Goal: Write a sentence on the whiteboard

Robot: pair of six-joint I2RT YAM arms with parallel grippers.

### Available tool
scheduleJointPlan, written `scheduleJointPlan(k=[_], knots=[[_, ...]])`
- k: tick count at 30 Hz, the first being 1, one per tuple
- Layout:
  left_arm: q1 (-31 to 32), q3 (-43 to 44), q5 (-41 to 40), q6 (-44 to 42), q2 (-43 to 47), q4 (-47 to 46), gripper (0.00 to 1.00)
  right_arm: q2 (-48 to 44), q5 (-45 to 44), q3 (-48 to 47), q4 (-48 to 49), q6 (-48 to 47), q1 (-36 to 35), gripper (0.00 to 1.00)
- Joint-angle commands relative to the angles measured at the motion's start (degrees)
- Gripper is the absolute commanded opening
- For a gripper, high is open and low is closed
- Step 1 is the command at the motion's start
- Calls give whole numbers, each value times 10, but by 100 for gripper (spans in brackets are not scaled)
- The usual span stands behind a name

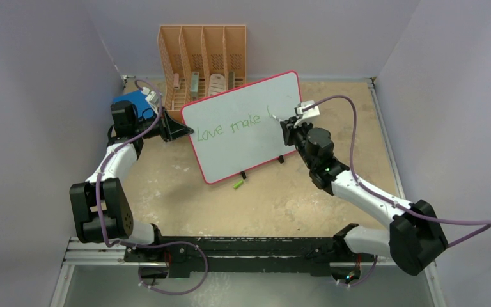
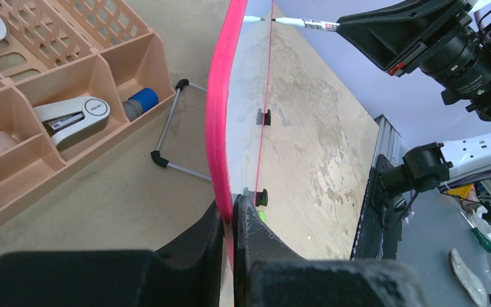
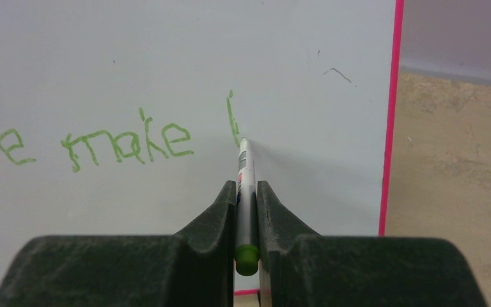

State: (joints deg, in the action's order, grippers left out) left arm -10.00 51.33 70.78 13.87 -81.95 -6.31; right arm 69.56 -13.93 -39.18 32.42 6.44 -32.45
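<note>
Your left gripper (image 2: 231, 214) is clamped tight on the left rim of the whiteboard (image 1: 246, 157), which stands tilted mid-table, just near of the orange rack (image 1: 202, 61). Your right gripper (image 3: 246, 192) is closed on the green marker (image 3: 245, 163), its tip touching the board at the stroke after "love make" in the sentence (image 3: 128, 144)

I count two grippers, the left gripper (image 2: 231, 214) and the right gripper (image 3: 246, 187). The left one pinches one whiteboard (image 1: 243, 144), which stands on two black feet (image 1: 243, 174). The right one clamps one marker (image 3: 245, 160). Up to the marker's tip, the sentence (image 1: 230, 126) has two green words and one lone stroke. One green cap (image 1: 237, 185) lies near the whiteboard's bottom edge. Beside the left gripper are one four-slot rack (image 1: 202, 38) and one blue book (image 1: 131, 102).
</note>
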Motion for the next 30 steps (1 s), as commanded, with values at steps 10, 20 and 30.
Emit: scheduleJointPlan(k=[10,20,30], knots=[[1,15,-2,-27,24,-28,0,-8,-8,-37,56,-20,4,0],[1,15,-2,-27,24,-29,0,11,-7,-48,65,-25,8,0],[1,14,-1,-27,23,-29,0,30,-5,-48,71,-25,11,0]])
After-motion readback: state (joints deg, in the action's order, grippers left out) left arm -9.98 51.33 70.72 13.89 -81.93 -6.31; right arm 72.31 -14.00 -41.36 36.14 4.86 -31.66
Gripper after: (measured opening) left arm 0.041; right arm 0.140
